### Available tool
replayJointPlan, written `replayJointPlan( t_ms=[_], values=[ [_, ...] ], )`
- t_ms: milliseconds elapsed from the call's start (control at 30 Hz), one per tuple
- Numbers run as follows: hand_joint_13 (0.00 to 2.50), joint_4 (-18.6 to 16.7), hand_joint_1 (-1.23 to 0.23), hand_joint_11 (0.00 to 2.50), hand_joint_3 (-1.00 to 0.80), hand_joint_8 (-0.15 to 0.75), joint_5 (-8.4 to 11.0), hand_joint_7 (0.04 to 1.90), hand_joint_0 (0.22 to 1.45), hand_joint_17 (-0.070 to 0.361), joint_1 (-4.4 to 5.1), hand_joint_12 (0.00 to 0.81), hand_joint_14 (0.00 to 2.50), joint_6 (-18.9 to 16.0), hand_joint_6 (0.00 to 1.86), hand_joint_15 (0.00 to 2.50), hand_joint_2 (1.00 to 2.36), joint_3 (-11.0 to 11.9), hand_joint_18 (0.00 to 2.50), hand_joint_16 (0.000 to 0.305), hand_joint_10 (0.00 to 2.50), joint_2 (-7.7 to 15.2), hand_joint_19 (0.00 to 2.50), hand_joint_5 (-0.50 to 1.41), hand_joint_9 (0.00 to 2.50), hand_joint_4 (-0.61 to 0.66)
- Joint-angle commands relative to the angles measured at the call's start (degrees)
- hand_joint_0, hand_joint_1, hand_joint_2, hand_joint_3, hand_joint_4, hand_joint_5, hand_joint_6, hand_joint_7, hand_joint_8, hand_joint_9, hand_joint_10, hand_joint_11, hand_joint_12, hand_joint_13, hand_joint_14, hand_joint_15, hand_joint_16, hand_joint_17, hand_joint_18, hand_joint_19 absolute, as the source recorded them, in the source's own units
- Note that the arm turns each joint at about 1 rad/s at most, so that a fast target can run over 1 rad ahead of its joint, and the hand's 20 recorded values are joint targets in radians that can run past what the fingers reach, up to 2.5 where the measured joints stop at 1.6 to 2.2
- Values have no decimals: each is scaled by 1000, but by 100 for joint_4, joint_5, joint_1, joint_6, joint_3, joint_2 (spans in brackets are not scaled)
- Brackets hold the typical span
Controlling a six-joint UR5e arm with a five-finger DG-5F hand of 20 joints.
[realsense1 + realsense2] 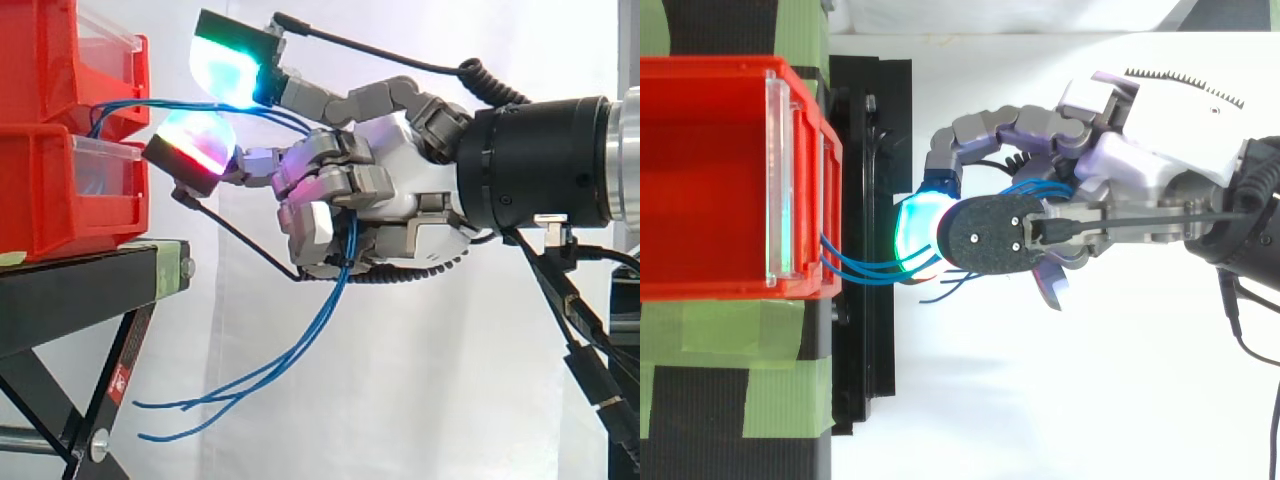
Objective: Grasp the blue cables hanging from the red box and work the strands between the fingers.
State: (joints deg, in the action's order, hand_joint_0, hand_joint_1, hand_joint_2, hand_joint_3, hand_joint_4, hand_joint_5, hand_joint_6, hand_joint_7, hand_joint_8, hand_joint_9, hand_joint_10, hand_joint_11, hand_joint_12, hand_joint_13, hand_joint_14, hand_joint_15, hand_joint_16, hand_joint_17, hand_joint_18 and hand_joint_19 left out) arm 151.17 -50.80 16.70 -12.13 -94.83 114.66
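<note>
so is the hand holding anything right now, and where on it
The blue cables, partway along their length: curled fingers of the hand close round the strands, and the free ends hang below.

A black stand (70, 300) carries 2 red bins, stacked. The lower bin (50, 200) sits directly on the stand's flat top, and the upper bin (50, 50) rests on it. Strips of green tape (730, 332) lie across the stand's top beside the bins.

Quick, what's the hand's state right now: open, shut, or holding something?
Hand: shut on the blue cables, which run from the red box through its curled fingers.
</note>
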Motion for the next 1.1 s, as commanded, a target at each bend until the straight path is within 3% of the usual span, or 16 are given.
replayJointPlan(
  t_ms=[0, 367, 467, 533, 600, 700, 800, 1067],
  values=[
    [2081, 0, -648, 2500, -532, 499, 0, 1129, 894, 215, 0, 704, 2500, 9, 810, 1737, 1019, 0, 2500, 286, 2500, -5, 727, 76, 1881, 110],
    [2081, 0, -689, 2500, -216, 499, 0, 1062, 910, 215, 0, 704, 2500, 9, 923, 1737, 1024, 0, 2500, 286, 2500, 4, 727, 48, 1881, 121],
    [2081, 0, -690, 2500, -217, 499, 0, 1048, 914, 215, -9, 704, 2500, 44, 956, 1737, 1024, 0, 2500, 286, 2500, 4, 727, 35, 1881, 129],
    [2081, 0, -692, 2500, -317, 499, 0, 1061, 899, 215, 0, 704, 2500, 61, 959, 1737, 1023, 0, 2500, 286, 2500, 4, 727, 26, 1881, 127],
    [2081, 0, -687, 2500, -580, 499, 0, 1081, 856, 215, 0, 704, 2500, 97, 941, 1737, 1017, 0, 2500, 286, 2500, 4, 727, 20, 1881, 133],
    [2081, 0, -687, 2500, -768, 499, 0, 1075, 823, 215, 0, 704, 2500, 97, 942, 1737, 1010, 0, 2500, 286, 2500, 4, 727, 16, 1881, 142],
    [2081, 0, -688, 2500, -841, 499, 0, 1074, 813, 215, 0, 704, 2500, 97, 931, 1737, 1006, 0, 2500, 286, 2500, 4, 727, 10, 1881, 154],
    [2081, 0, -707, 2500, -831, 499, 0, 1066, 806, 215, 0, 704, 2500, 202, 953, 1737, 1007, 0, 2500, 286, 2500, 4, 727, -18, 1881, 159]
  ],
)
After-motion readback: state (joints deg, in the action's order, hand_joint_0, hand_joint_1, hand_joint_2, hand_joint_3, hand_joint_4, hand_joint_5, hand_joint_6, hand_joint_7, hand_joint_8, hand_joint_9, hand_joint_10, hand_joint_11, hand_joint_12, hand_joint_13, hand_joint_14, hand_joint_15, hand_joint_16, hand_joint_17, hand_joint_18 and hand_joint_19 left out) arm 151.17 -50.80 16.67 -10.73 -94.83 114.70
